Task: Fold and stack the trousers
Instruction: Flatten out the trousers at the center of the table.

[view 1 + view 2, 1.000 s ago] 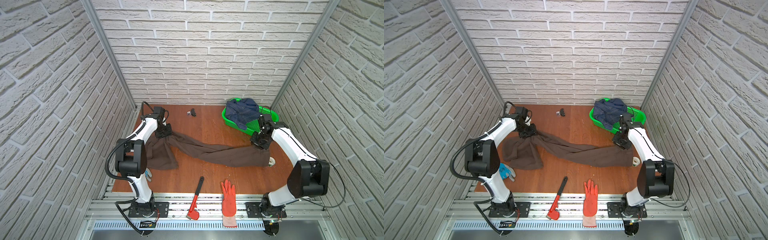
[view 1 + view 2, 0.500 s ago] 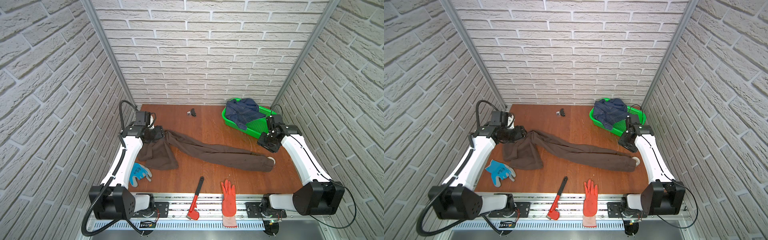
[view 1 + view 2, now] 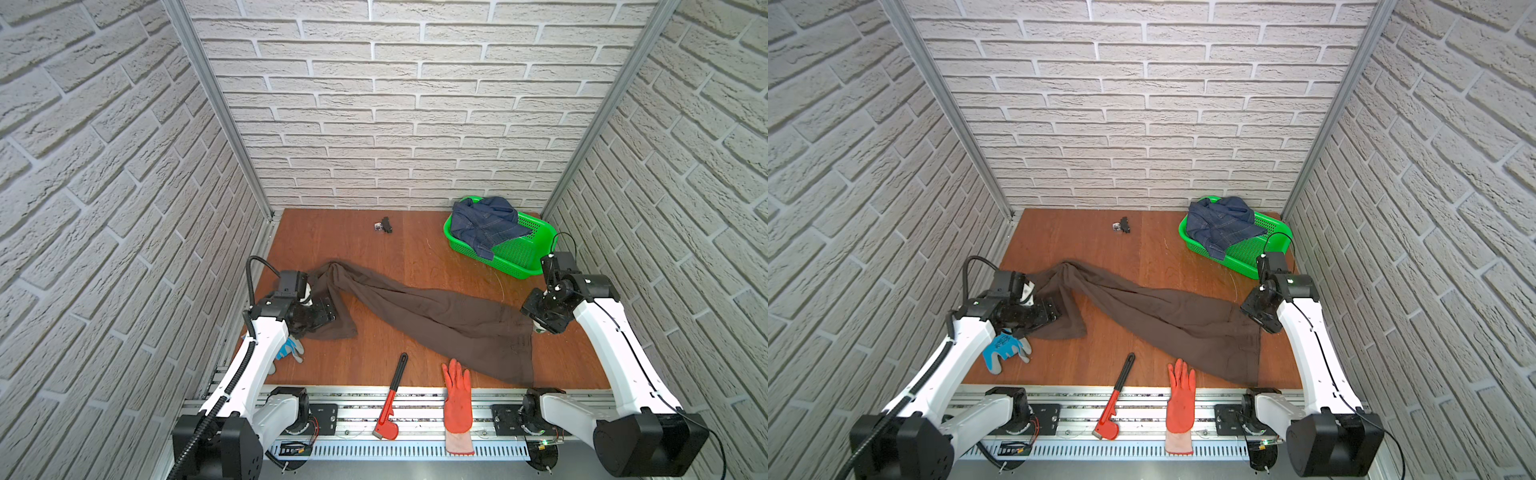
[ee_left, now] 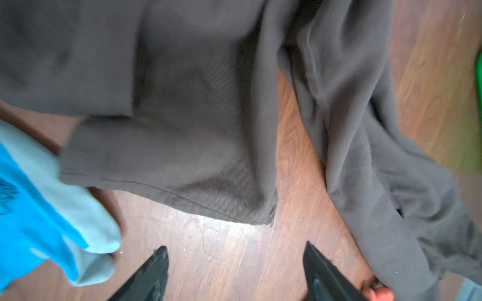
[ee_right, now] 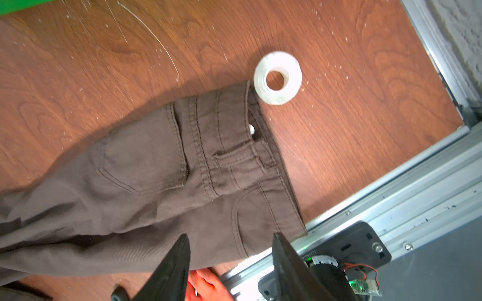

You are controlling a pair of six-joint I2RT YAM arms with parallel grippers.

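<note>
Trousers [image 3: 436,316] lie unfolded on the table [image 3: 353,249], long axis running claw to claw: hems [image 4: 182,203] just ahead of the left claw [image 4: 234,250], waistband [image 5: 273,166] under the right claw [image 5: 230,235], legs twisted near the hem end. Both claws stand spread, nothing between the fingers [image 5: 177,260] (bare wood shows between the left pair). Judged step: laying out before the first fold; next move calls for pinching hem and waistband corners, clear of the blue glove [image 4: 39,208] beside the left claw and the tape roll [image 5: 277,78] beyond the right.

Both arms are bent at the elbow with the wrists angled down. The left gripper [image 4: 234,250] has its jaws spread wide and empty. The right gripper [image 5: 230,238] has its jaws parted, holding nothing.
</note>
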